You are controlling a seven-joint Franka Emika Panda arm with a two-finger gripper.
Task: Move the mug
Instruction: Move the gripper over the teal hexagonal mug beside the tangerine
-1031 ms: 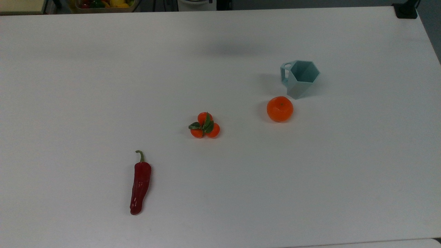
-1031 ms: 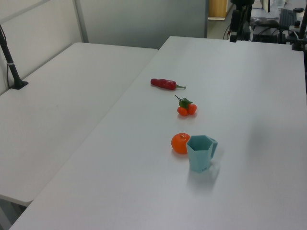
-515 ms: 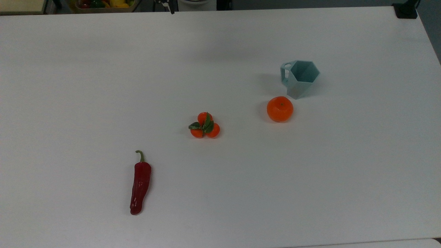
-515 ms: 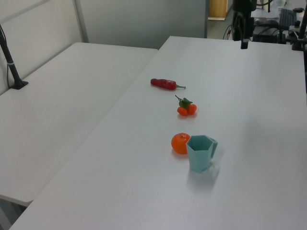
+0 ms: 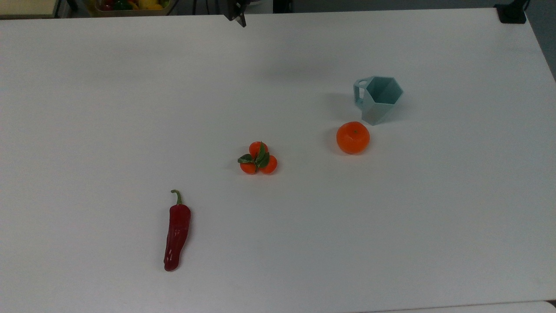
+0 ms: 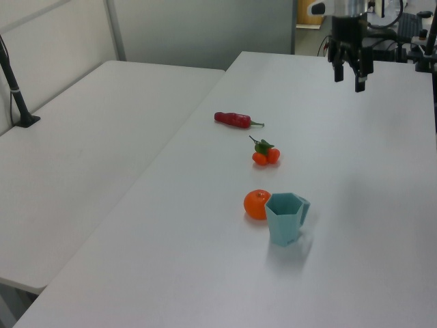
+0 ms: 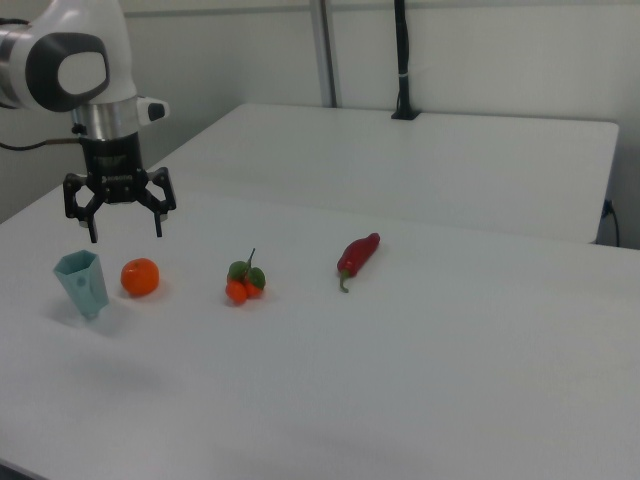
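Looking at the scene from my station, I am judging that the approach step is in hand: the gripper (image 7: 126, 228) is hanging in the air above the white table (image 5: 391, 226) with its two fingers spread wide and nothing between them, and it is well apart from the mug (image 5: 378, 99). The mug is standing upright on the table, untouched, with the orange (image 5: 352, 137) just beside it but not touching it; in the top view the handle is pointing to the top view's left. For the next move I am thinking the gripper needs to travel over the mug, come down and close on one wall of the rim or on the handle, while keeping away from the orange so it is not rolling off. A cluster of small oranges with leaves (image 5: 258, 159) and a red chili pepper (image 5: 177, 230) are lying farther along the table, well apart from the mug. The surface is plain, matte and bare around these things. A second white table (image 6: 89, 157) is standing next to it, and grey partition walls (image 6: 205, 31) are closing the room behind.
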